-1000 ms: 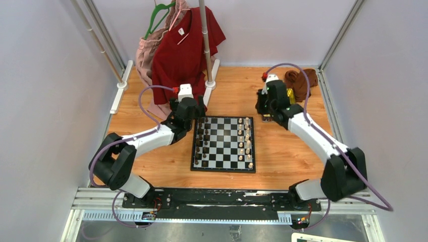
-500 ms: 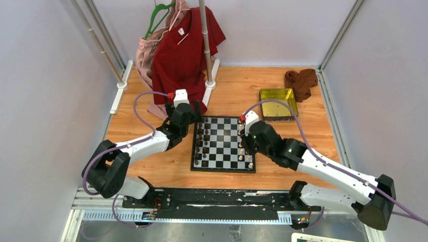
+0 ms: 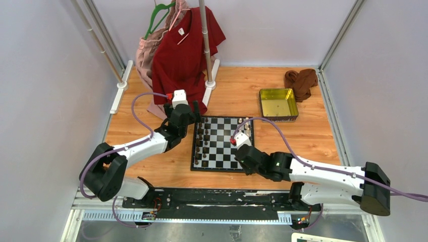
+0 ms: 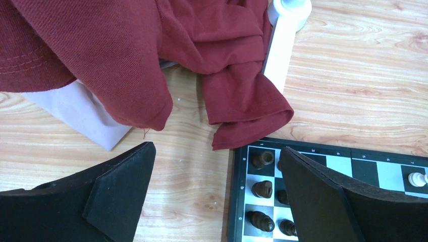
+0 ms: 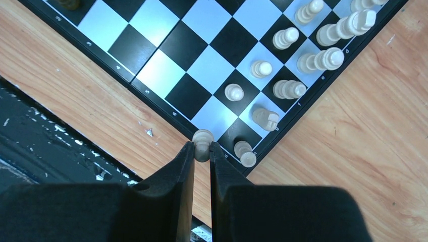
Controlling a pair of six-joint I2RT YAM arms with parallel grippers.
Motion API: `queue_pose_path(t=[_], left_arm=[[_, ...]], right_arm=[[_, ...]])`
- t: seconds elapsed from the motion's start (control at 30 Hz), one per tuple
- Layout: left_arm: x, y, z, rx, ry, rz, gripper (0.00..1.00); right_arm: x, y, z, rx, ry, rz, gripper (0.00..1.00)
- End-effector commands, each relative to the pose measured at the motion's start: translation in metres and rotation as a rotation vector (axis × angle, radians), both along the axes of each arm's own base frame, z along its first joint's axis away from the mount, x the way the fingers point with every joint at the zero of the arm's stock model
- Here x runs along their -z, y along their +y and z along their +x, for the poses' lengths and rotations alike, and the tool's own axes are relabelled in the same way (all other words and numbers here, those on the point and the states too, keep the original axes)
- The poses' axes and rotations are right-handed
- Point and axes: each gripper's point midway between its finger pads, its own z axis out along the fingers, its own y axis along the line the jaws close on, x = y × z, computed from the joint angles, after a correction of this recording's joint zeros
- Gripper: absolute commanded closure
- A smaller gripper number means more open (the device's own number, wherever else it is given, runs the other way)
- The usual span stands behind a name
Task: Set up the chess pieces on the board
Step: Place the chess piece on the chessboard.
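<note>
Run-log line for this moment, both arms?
right gripper: shut on cream piece, over near right corner of board | left gripper: open, empty, by far left corner

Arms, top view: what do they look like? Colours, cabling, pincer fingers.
Both match: the left arm and right arm have white link shells and black joint housings. A lilac cable loops along each to a white wrist block with a red connector. In the wrist views, the left pincer and right pincer have matte black, wedge-shaped fingers with no visible markings.
</note>
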Motion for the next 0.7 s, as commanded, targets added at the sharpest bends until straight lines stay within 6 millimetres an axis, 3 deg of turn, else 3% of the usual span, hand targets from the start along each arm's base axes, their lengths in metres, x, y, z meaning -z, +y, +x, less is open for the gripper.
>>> queue_pose_path(t=[0.0,0.67], left_arm=[[-0.006,0.002,0.0,-0.017,-0.027,0.001,0.0],[-0.003,0.002,0.003,-0.022,-0.021,0.02,0.0]], right_arm=[[0.013,-0.001,0.002,0.041,0.003,-0.031,1.0],[0.037,0.001,0.018,0.068,0.026,-0.119,1.0]])
